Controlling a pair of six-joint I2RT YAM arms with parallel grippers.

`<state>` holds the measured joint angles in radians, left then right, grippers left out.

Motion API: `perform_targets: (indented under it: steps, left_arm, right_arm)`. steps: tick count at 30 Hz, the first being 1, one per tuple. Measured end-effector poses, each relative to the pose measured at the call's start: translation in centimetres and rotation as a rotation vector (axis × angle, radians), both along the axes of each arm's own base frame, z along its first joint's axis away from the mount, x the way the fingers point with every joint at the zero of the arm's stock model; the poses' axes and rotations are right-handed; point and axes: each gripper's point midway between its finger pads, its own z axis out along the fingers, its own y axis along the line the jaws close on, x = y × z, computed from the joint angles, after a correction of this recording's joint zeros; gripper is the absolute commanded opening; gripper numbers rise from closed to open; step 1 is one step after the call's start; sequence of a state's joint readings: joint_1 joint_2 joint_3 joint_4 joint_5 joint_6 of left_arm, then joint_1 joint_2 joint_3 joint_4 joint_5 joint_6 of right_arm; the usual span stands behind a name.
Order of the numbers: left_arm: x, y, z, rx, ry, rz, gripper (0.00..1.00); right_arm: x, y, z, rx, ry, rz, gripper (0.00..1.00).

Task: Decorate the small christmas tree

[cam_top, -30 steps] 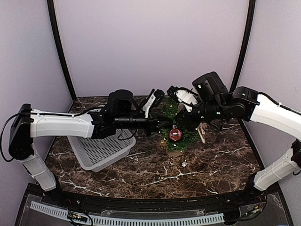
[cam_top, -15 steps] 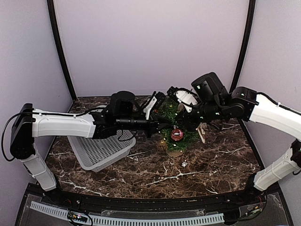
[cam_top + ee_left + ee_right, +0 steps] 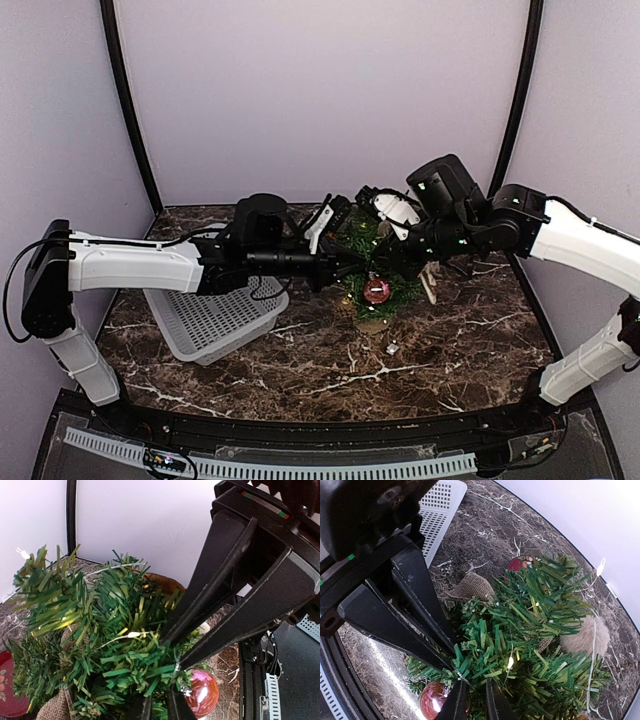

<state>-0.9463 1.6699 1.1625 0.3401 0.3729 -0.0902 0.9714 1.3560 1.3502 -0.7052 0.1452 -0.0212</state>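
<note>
The small christmas tree (image 3: 403,290) stands mid-table in its pot, between both arms. A shiny red bauble (image 3: 377,290) hangs at its near side. My left gripper (image 3: 350,262) reaches in from the left, my right gripper (image 3: 385,265) from the right, their tips almost meeting above the bauble. In the left wrist view my left gripper (image 3: 159,694) stands narrowly open over the tree (image 3: 115,630), with the bauble (image 3: 202,692) and its silver hanger (image 3: 177,672) beside it. In the right wrist view my right gripper (image 3: 473,682) is also narrowly open, with needles of the tree (image 3: 540,630) in the gap and the bauble (image 3: 434,700) below left.
A white basket (image 3: 215,320) lies left of the tree under the left arm. A small pale piece (image 3: 392,348) lies on the marble in front of the pot. A red plate (image 3: 517,562), a burlap scrap (image 3: 472,586) and a fluffy beige ball (image 3: 585,635) sit around or on the tree.
Both grippers' jaws have parted a little. The left arm has barely moved, and the bauble now hangs slightly lower.
</note>
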Motion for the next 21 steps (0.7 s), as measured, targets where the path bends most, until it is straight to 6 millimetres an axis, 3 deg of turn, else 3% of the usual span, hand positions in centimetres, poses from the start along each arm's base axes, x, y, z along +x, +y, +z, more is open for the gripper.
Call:
perform_targets:
  steps: [15,21]
  left_arm:
    - [0.1,0.2,-0.5,0.012,0.011,0.011,0.38]
    - [-0.2,0.6,-0.9,0.020,0.019,0.012,0.41]
  right_arm:
    - [-0.9,0.1,-0.1,0.007,0.014,0.020,0.25]
    - [-1.5,0.2,0.1,0.012,0.011,0.033,0.27]
